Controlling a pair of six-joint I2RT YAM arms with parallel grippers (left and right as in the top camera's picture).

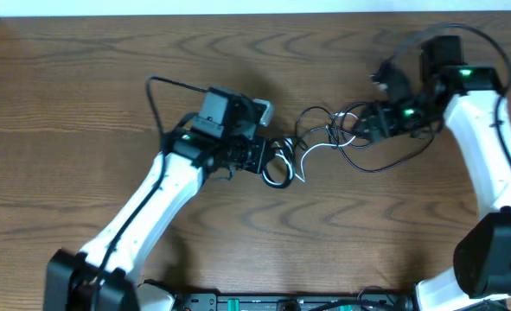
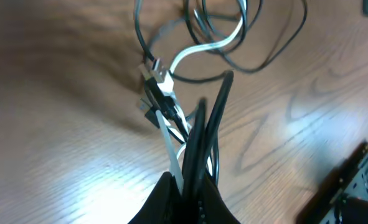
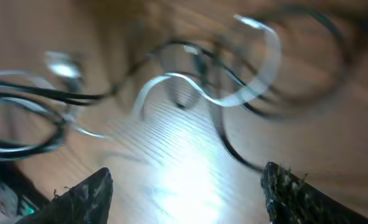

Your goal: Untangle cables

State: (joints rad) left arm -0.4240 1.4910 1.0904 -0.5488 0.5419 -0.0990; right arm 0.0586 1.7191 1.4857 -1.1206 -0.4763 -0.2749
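The cables lie as a black-and-white tangle (image 1: 324, 138) mid-table between my two arms. My left gripper (image 1: 268, 160) is shut on the tangle's left end; in the left wrist view its fingers (image 2: 193, 193) pinch a white cable (image 2: 199, 46) and black cable strands (image 2: 212, 124), with small plug ends (image 2: 155, 78) just beyond. My right gripper (image 1: 367, 121) is at the tangle's right side. In the right wrist view its fingers (image 3: 187, 186) are wide open and empty above the table, with blurred white cable (image 3: 233, 93) and black cable (image 3: 40, 93) loops ahead.
Thicker black cords (image 1: 428, 43) run along the right arm, and one loops off the left arm (image 1: 164, 86). The wooden table (image 1: 108, 52) stretches to a pale edge at the top.
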